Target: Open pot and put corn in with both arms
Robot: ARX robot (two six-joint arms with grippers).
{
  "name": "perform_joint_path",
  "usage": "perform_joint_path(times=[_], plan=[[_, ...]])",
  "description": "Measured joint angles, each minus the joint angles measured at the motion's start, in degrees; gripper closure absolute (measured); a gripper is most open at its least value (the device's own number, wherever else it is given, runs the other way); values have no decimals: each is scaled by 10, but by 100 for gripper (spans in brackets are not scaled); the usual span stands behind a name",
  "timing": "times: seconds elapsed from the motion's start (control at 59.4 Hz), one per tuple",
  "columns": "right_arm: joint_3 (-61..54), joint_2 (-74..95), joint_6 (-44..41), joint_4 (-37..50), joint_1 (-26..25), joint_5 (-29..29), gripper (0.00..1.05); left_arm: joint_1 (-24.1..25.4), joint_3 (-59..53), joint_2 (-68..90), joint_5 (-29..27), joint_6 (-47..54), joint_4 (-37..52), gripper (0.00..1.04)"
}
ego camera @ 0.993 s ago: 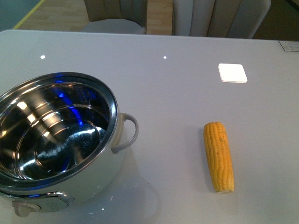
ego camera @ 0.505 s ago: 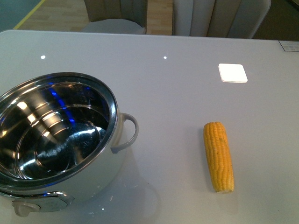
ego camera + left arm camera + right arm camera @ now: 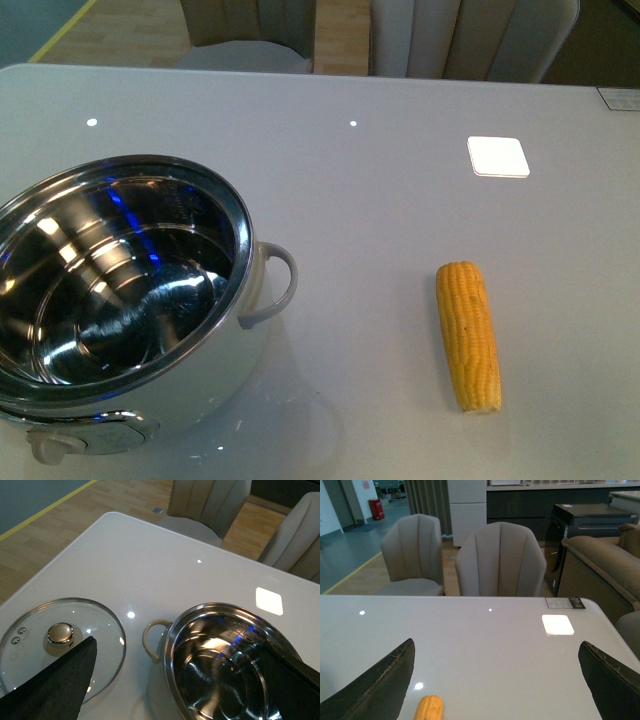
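Note:
The pot [image 3: 228,372] stands open at the table's near left, its steel interior empty. Its glass lid [image 3: 107,630] lies flat on the table beside the pot [image 3: 226,606], knob [image 3: 60,633] up. The corn [image 3: 468,335] lies on the table to the right, well apart from the pot. Neither gripper shows in the front view. My left gripper [image 3: 178,645] hangs open above the gap between lid and pot, holding nothing. My right gripper [image 3: 496,644] is open over bare table, with only the tip of the corn [image 3: 429,709] in sight, by one of its fingers [image 3: 380,682].
A bright white square patch [image 3: 497,156] shows on the table [image 3: 380,200] beyond the corn. Upholstered chairs [image 3: 500,560] stand along the far edge, and a brown sofa [image 3: 605,565] stands beyond the right corner.

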Motion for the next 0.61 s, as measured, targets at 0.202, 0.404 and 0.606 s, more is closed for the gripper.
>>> perform_joint_path(times=[0.202, 0.404, 0.606], plan=[[0, 0, 0, 0, 0, 0, 9, -82, -5, -79, -54, -10, -66, 7], [0, 0, 0, 0, 0, 0, 9, -109, -12, -116, -71, -10, -91, 7], [0, 0, 0, 0, 0, 0, 9, -180, -84, -212, -137, 45, 70, 40]])
